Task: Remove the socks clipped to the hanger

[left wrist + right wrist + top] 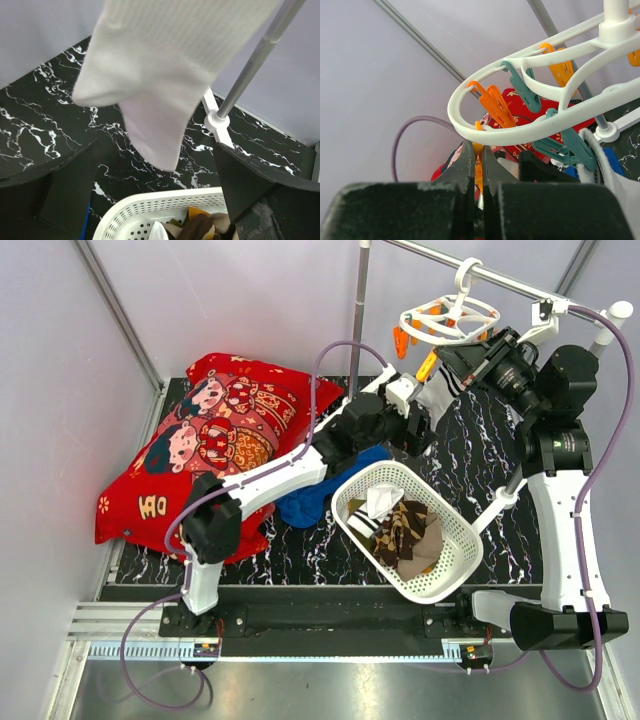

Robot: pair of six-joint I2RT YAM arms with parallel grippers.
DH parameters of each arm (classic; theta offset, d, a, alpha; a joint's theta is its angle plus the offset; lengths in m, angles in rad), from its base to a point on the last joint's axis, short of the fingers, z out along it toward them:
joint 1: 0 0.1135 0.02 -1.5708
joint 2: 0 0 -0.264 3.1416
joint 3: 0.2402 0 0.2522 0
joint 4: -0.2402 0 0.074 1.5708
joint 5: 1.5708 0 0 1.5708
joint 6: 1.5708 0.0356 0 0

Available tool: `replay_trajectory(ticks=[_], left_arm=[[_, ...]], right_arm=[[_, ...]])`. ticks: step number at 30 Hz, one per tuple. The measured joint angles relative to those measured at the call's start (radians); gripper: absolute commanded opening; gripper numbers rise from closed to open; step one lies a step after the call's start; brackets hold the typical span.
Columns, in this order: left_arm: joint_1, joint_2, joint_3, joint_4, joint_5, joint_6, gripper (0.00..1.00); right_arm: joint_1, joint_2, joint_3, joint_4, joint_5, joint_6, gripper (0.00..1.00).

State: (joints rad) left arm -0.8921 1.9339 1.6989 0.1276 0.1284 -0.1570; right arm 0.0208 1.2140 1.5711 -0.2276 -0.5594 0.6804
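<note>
While the left gripper [155,167] holds its jaws wide apart below the white sock [150,75], the right gripper [479,155] has its jaws pressed together just under the hanger [454,107].

The left arm [290,472] stretches forward and rightward, elbow low; the left gripper [156,165] gapes wide (jaws at opposite edges of its wrist view). The right arm [560,490] stands upright, forearm bent leftward, the right gripper [476,152] with its 2 jaws pressed together.

The red cushion [215,440] bears yellow characters near its lower corner — too small to read. No other text, label or number is legible.
</note>
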Motion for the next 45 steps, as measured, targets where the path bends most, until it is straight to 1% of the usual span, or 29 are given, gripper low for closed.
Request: replay_trajectory(ticks=[2,6,9,12,16,17,19,20,22,23,24,26,27,30,33,37,38,39,41,42,45], left_arm=[[-0.001,0.034,0.021,0.0,0.0,-0.01,0.99],[-0.009,0.05,0.023,0.006,-0.01,-0.027,0.99],[-0.026,0.05,0.026,0.035,-0.059,-0.027,0.99],[-0.047,0.072,0.064,0.057,-0.121,-0.028,0.99],[-0.071,0.106,0.095,0.101,-0.163,-0.027,0.99],[-0.078,0.113,0.097,0.108,-0.175,-0.023,0.97],[-0.088,0.127,0.103,0.109,-0.206,-0.018,0.87],[-0.093,0.135,0.106,0.108,-0.225,-0.015,0.67],[-0.1,0.146,0.108,0.11,-0.26,-0.011,0.44],[-0.104,0.149,0.108,0.111,-0.275,-0.006,0.28],[-0.107,0.151,0.108,0.113,-0.288,-0.001,0.21],[-0.11,0.151,0.108,0.12,-0.307,0.004,0.03],[-0.11,0.151,0.108,0.129,-0.315,0.005,0.0],[-0.11,0.151,0.108,0.145,-0.327,0.008,0.0],[-0.11,0.137,0.082,0.161,-0.328,0.009,0.0],[-0.111,0.041,-0.058,0.179,-0.306,0.002,0.0],[-0.111,0.01,-0.095,0.183,-0.292,-0.001,0.0],[-0.111,-0.023,-0.13,0.185,-0.278,-0.005,0.0],[-0.112,-0.083,-0.184,0.186,-0.24,-0.011,0.0],[-0.113,-0.111,-0.206,0.191,-0.218,-0.014,0.0],[-0.114,-0.19,-0.269,0.198,-0.157,-0.026,0.0]], right_arm=[[0.0,-0.004,-0.001,0.005,0.001,0.01,0.0],[0.0,-0.02,-0.013,0.024,0.013,0.029,0.0],[0.0,-0.04,-0.034,0.037,0.029,0.043,0.0],[0.0,-0.055,-0.052,0.053,0.046,0.056,0.0],[0.0,-0.058,-0.066,0.077,0.052,0.079,0.0],[0.0,-0.058,-0.069,0.082,0.054,0.086,0.0],[0.0,-0.059,-0.075,0.09,0.058,0.095,0.0],[0.0,-0.06,-0.078,0.093,0.061,0.1,0.0],[0.001,-0.064,-0.084,0.102,0.067,0.108,0.0],[0.001,-0.067,-0.086,0.104,0.07,0.113,0.0],[0.001,-0.069,-0.088,0.105,0.071,0.118,0.0],[0.001,-0.077,-0.093,0.11,0.072,0.127,0.0],[0.001,-0.08,-0.094,0.112,0.073,0.13,0.0],[0.001,-0.089,-0.099,0.116,0.078,0.14,0.0],[0.001,-0.093,-0.103,0.122,0.082,0.144,0.05],[0.001,-0.098,-0.106,0.111,0.094,0.135,0.11],[0.001,-0.1,-0.106,0.103,0.098,0.13,0.14],[0.001,-0.102,-0.106,0.096,0.1,0.126,0.27],[0.001,-0.109,-0.106,0.083,0.107,0.119,0.41],[0.001,-0.116,-0.108,0.077,0.11,0.112,0.5],[0.001,-0.14,-0.118,0.053,0.126,0.082,0.58]])
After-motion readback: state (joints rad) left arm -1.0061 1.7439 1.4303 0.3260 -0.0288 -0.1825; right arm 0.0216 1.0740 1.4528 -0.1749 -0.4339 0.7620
